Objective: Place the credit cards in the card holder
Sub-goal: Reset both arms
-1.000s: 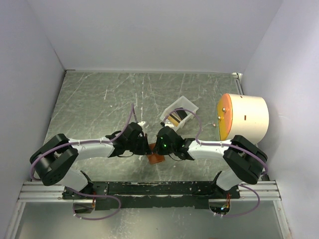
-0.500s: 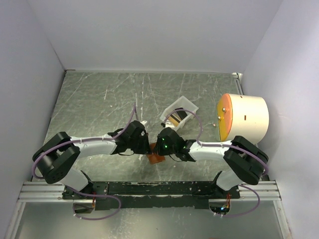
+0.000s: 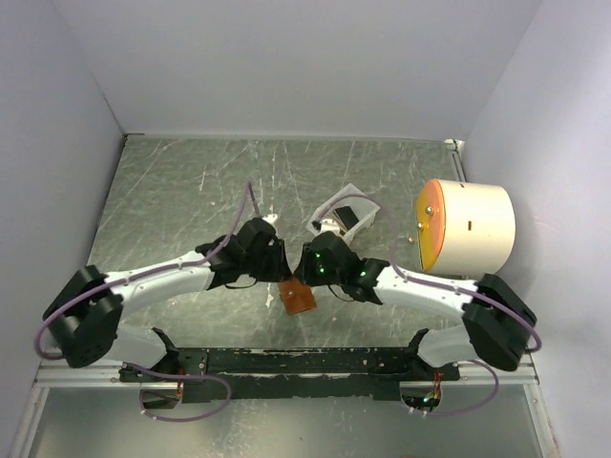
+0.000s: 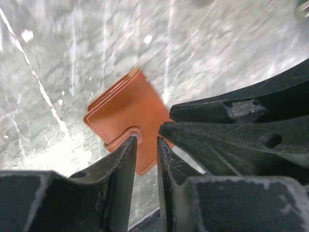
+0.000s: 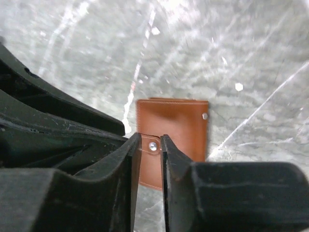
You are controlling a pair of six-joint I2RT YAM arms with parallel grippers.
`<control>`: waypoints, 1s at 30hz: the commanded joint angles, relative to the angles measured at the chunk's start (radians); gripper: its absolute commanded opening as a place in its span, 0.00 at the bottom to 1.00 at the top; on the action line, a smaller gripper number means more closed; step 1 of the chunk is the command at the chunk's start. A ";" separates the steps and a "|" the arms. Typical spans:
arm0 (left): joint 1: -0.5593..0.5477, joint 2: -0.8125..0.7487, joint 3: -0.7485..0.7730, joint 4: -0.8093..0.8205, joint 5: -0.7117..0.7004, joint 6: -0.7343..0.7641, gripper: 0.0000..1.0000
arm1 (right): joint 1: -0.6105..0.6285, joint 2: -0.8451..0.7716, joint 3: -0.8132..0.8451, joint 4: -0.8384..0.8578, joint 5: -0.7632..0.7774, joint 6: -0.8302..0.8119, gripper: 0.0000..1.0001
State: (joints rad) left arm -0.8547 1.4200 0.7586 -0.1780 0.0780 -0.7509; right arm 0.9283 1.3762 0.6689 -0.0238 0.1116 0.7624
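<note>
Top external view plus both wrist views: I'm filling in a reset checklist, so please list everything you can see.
card holder: one, brown, folded shut, flat on the table below the two tools.
tray: one, white, behind the tools; contents too small to tell.
drum: one, cream with an orange face, right side of the table.
table: one, white-veined grey marble pattern.
walls: white, on three sides.
arms: two, white and black, reaching in from the near edge.
left tool: one, black, above the card holder, jaws slightly parted, holding nothing.
right tool: one, black, above the card holder, jaws slightly parted, holding nothing.
</note>
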 commanded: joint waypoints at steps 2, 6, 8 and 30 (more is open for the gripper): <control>-0.005 -0.151 0.122 -0.135 -0.125 0.021 0.39 | -0.008 -0.152 0.085 -0.127 0.097 -0.068 0.33; -0.005 -0.296 0.147 -0.199 -0.170 0.025 0.57 | -0.007 -0.259 0.111 -0.196 0.132 -0.069 0.57; -0.005 -0.365 0.153 -0.233 -0.191 0.030 0.93 | -0.008 -0.310 0.122 -0.228 0.141 -0.061 0.74; -0.005 -0.812 0.144 -0.437 -0.334 0.115 0.99 | -0.007 -0.515 0.213 -0.409 0.392 -0.043 1.00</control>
State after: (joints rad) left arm -0.8547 0.6010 0.9222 -0.5770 -0.2287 -0.6575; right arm 0.9195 0.8764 0.9073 -0.4343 0.4675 0.7021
